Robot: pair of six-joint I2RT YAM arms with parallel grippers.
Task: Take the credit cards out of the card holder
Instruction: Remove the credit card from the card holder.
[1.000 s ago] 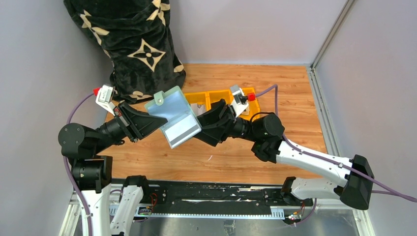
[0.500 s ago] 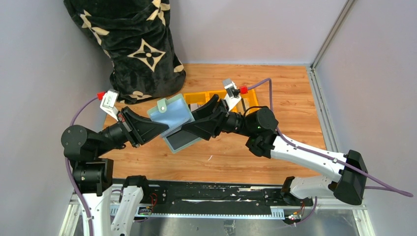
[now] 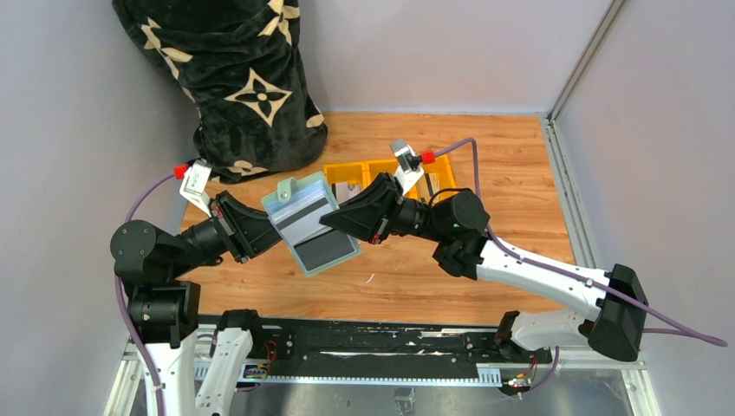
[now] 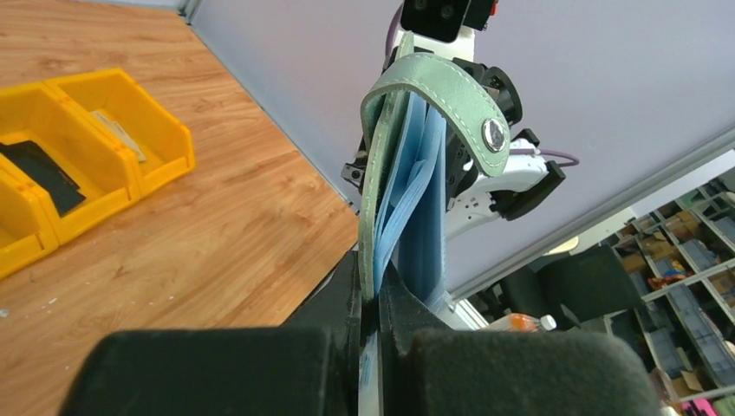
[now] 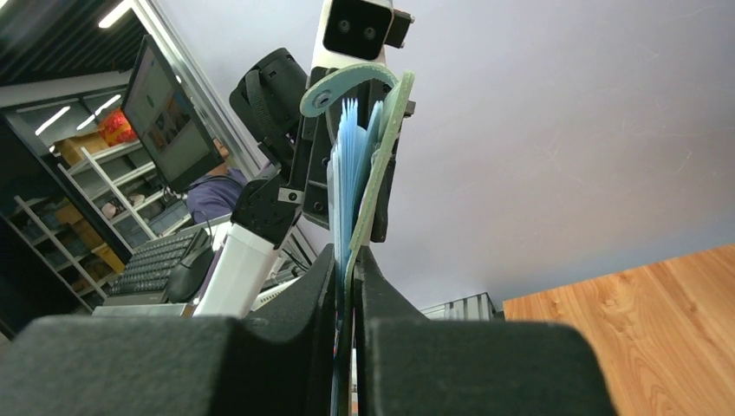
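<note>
Wood-plank tabletop (image 3: 485,260) w/ grey walls (image 3: 433,52) round it; black patterned fabric bag (image 3: 234,78) slumped in the far-left corner, yellow tray (image 3: 444,170) at the back centre, partly hidden behind the right arm. Card holder (image 3: 314,232) is up off the table, held between both arms in front of the tray. It faces the top cam, so its clear sleeves show. Credit cards (image 3: 303,215) sit inside the sleeves, dark stripes visible, none out on the table. Left gripper (image 3: 274,227) is pinched tight on the holder's left edge – wrist cam shows the green cover squeezed between its fingers, snap tab (image 4: 472,113) curling over the top. Right gripper (image 3: 331,219) comes in from the opp. side – its fingers are nearly together, w/ the green cover and blue-tinted sleeves caught between them. Can't tell whether it grips a card itself or just the sleeve edge
</note>
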